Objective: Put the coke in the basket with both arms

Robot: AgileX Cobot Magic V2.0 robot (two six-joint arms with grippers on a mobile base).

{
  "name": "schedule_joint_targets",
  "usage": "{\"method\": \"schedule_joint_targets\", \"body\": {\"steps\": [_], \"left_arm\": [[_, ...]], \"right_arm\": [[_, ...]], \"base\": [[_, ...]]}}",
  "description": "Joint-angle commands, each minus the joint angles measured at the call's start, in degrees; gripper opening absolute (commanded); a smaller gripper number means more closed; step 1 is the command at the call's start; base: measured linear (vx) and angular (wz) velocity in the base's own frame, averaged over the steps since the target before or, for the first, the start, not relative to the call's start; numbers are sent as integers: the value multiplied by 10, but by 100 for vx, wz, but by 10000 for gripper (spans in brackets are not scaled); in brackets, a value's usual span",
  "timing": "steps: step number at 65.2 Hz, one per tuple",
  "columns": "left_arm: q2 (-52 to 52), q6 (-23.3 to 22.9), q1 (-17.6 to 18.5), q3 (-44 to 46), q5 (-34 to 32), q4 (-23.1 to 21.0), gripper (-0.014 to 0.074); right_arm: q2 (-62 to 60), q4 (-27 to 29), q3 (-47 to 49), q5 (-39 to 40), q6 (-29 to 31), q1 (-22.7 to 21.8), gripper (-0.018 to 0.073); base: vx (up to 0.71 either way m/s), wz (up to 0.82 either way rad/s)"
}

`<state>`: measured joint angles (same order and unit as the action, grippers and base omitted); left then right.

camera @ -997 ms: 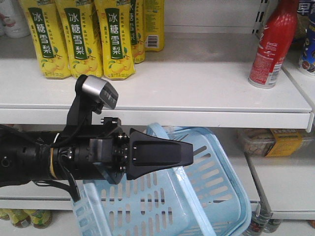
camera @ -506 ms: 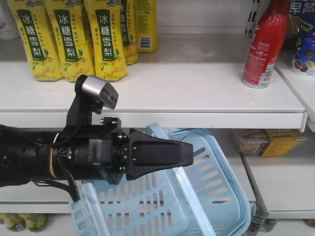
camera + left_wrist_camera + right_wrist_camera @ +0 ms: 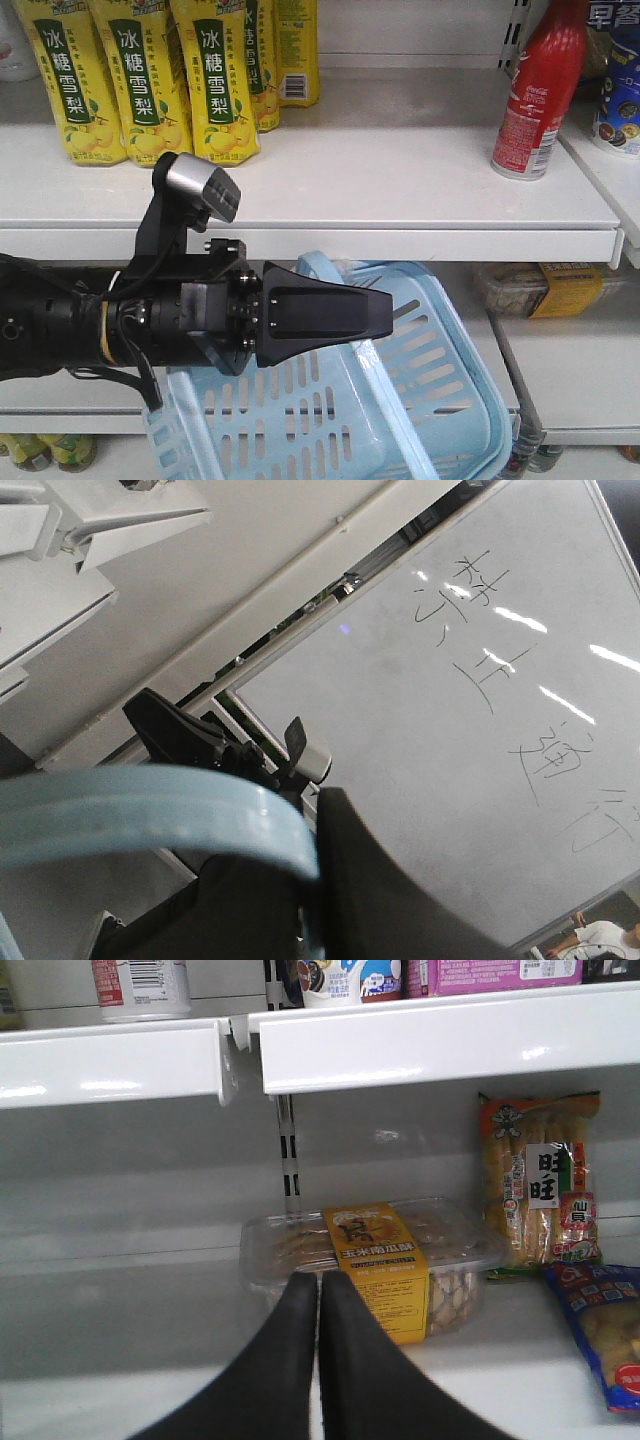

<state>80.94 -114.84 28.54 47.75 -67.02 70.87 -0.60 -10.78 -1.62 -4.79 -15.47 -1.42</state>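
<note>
The coke (image 3: pixel 540 95), a red-wrapped bottle with white lettering, stands upright at the right end of the upper shelf; its base (image 3: pixel 140 980) shows at the top left of the right wrist view. The pale blue basket (image 3: pixel 440 400) hangs tilted below that shelf. My left gripper (image 3: pixel 385 310) is shut on the basket's handle (image 3: pixel 150 815), which passes between the jaws of the left gripper (image 3: pixel 312 830). My right gripper (image 3: pixel 320 1282) is shut with nothing in it, pointing at the lower shelf, well below the coke. It is out of the front view.
Yellow pear-drink bottles (image 3: pixel 130 80) stand at the upper shelf's left. A blue and white cup (image 3: pixel 618 90) sits right of the coke. On the lower shelf lie a clear snack box with a yellow label (image 3: pixel 375 1270), an orange snack bag (image 3: pixel 540 1195) and a blue packet (image 3: pixel 600 1330).
A second ago the shelf goods slid left and slightly down in the front view. Over the last half second nothing has visibly moved; the left gripper keeps hold of the basket handle.
</note>
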Motion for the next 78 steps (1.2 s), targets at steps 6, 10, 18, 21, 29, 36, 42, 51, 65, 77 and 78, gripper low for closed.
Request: {"method": "schedule_joint_targets", "body": {"steps": [6,10,18,21,29,36,42,51,65,77,78], "left_arm": [[-20,4,2,19,-121,-48,-6],[-20,4,2,19,-121,-48,-6],[-20,4,2,19,-121,-48,-6],[-20,4,2,19,-121,-48,-6],[-20,4,2,19,-121,-48,-6],[-20,4,2,19,-121,-48,-6],[-20,4,2,19,-121,-48,-6],[-20,4,2,19,-121,-48,-6],[-20,4,2,19,-121,-48,-6],[-20,4,2,19,-121,-48,-6],[-20,4,2,19,-121,-48,-6]], "right_arm": [[-10,101,-6,102,-92,-1,-5],[-10,158,-6,117,-133,-1,-5],[-10,241,-5,142,-183,0,-5],[-10,239,4,147,-183,3,-5],[-9,177,58,134,-160,23,2],[16,83,137,102,-149,52,51],[57,15,201,94,-149,81,143],[134,-98,276,94,-149,118,384],[266,-187,350,97,-150,130,659],[381,-220,433,106,-149,130,676],[390,-226,440,107,-149,130,673]], "base": [[0,0],[0,0],[0,0],[0,0],[0,0],[0,0],[0,0],[0,0],[0,0],[0,0],[0,0]]}}
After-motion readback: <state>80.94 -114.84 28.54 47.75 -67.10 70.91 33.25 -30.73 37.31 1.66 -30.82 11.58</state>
